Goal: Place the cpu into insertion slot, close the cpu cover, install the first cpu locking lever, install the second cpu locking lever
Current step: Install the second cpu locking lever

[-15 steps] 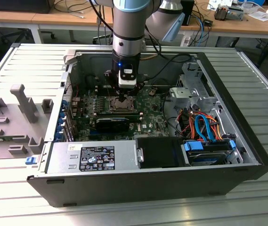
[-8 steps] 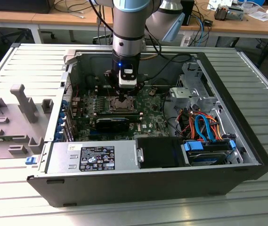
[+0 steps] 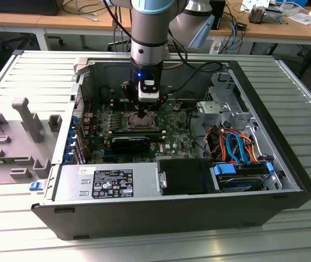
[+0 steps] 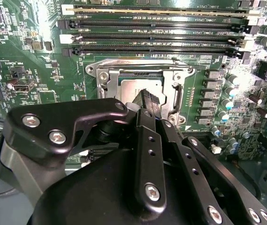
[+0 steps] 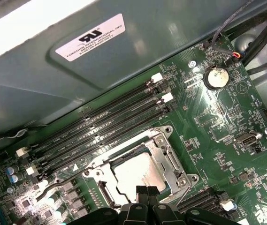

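The cpu (image 5: 132,174) (image 4: 135,86), a dull silver square, lies in the insertion slot (image 5: 106,197) on the green board (image 3: 180,136). The cpu cover (image 5: 167,151) (image 4: 176,96), a silvery frame, appears to lie flat around the chip. A thin metal lever (image 5: 58,185) runs along one side of the socket. My gripper (image 5: 146,192) (image 4: 149,101) hangs straight over the socket (image 3: 139,121), fingertips pressed together just above one edge of the chip, holding nothing. In the exterior view the gripper (image 3: 144,109) is low inside the open computer case.
Long black memory slots (image 4: 156,35) (image 5: 100,123) run beside the socket. A coin battery (image 5: 216,77) sits on the board. A power supply (image 3: 106,183), a blue drive bay (image 3: 242,174) with cables and the case walls ring the board. A grey fixture tray (image 3: 18,136) lies at the exterior view's left.
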Robot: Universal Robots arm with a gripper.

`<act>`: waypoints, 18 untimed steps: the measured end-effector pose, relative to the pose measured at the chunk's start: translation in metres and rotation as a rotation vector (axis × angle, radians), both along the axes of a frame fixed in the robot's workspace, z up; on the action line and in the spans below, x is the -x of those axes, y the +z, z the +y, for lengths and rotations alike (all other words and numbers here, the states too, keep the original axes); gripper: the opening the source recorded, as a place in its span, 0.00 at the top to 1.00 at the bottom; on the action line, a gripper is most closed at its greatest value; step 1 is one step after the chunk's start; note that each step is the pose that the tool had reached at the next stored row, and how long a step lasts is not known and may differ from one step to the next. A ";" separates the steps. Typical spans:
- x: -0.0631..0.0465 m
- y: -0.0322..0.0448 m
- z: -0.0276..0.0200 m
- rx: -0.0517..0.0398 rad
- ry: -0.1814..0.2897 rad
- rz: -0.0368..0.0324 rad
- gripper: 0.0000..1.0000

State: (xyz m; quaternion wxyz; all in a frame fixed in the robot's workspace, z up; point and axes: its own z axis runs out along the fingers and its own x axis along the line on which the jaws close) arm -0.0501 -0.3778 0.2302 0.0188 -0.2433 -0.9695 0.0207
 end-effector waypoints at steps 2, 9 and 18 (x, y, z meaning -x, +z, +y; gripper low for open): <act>0.000 0.0000 0.0000 0.0000 0.005 0.0000 0.89; 0.000 0.0000 0.0000 0.0000 0.014 0.0000 0.89; 0.000 0.0000 0.0000 0.0000 0.050 0.0000 0.89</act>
